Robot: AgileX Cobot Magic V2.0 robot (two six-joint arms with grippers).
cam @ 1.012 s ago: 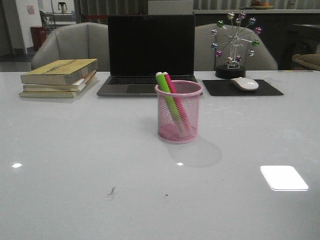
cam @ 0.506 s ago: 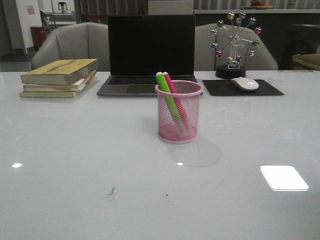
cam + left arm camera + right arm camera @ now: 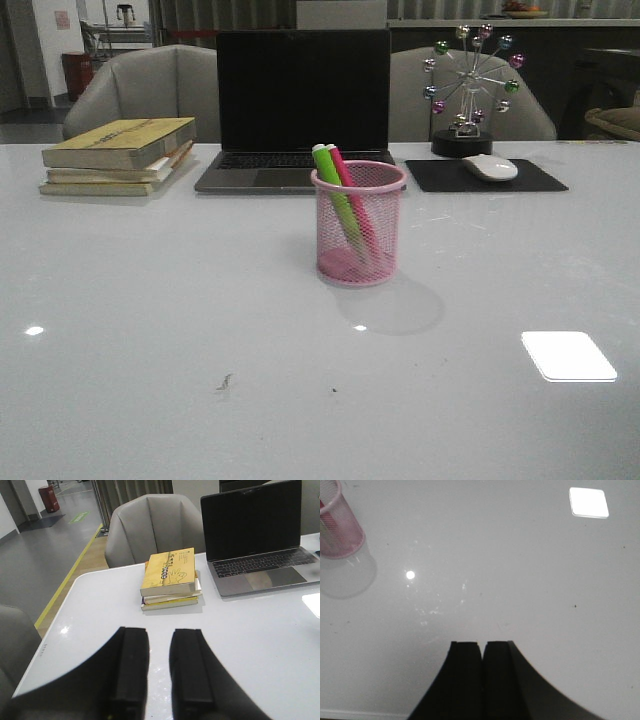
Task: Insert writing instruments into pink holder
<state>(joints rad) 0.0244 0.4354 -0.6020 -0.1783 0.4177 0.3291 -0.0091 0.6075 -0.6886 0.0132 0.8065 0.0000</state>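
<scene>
Standing well apart from the closed right pincer (image 3: 482, 652), pink holder (image 3: 337, 527).

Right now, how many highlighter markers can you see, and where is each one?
2. Both stand tilted inside the pink holder: the green marker leans at the left, the magenta marker just to its right. No others are visible on the table.

Glossy white table in a dim office, as I see it from the front camera.

Beyond the white table (image 3: 150, 330) I see two grey padded chairs (image 3: 150, 90), left and right at the far edge. A ceiling light glares off the near right tabletop (image 3: 568, 356). Far left there is a grey floor (image 3: 45, 555) with a yellow line (image 3: 70, 570) and a red bin (image 3: 75, 72) by the wall.
</scene>
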